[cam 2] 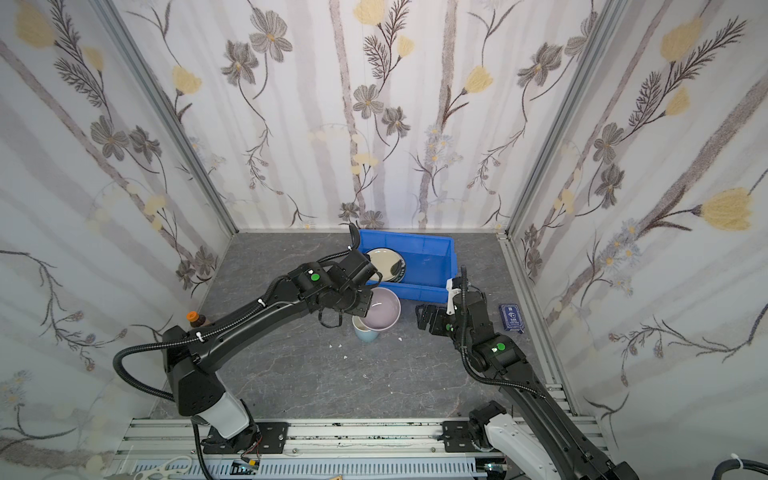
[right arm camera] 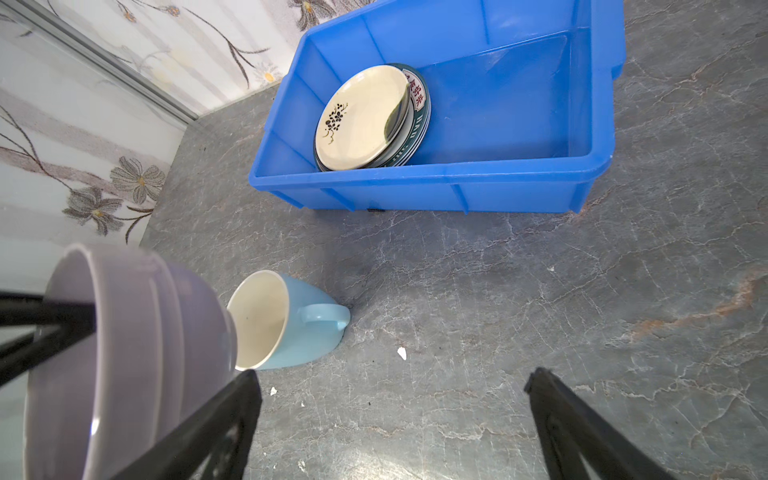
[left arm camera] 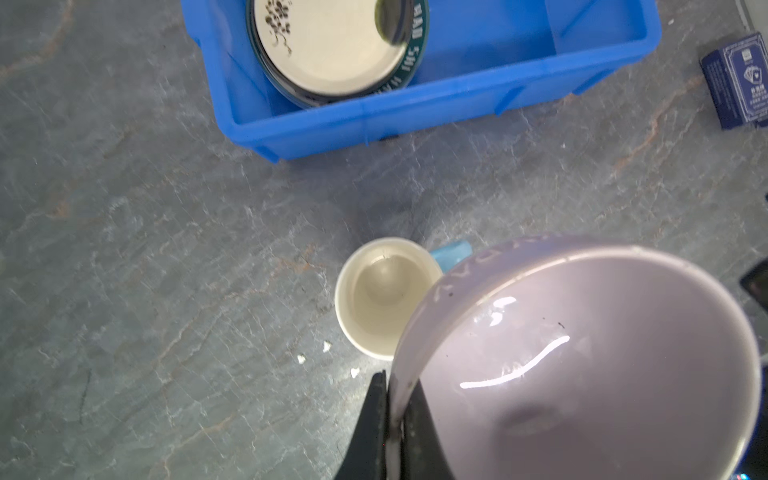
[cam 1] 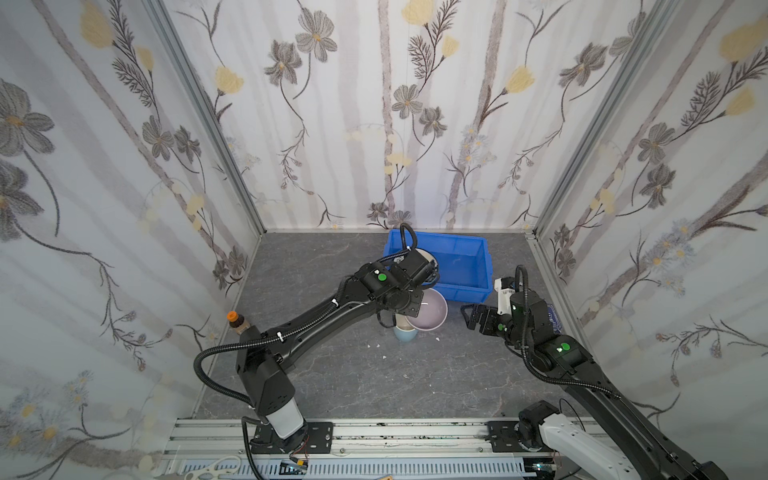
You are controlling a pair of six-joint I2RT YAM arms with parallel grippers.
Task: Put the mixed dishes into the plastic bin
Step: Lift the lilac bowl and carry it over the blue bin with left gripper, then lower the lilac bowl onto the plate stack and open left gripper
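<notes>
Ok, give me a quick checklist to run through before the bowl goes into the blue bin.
1. Left gripper shut on the rim of the lilac bowl: ok.
2. Room in the blue bin beside the stacked plates: ok, bare floor there.
3. Bowl clear of the light-blue mug: cannot tell, they overlap in every view.
4. Right gripper open, empty, apart from the bowl: ok.
5. Mug upright on the table: ok.

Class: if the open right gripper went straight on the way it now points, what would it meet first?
Probably the bare tabletop beside the light-blue mug, not the mug itself; depth is unclear.
</notes>
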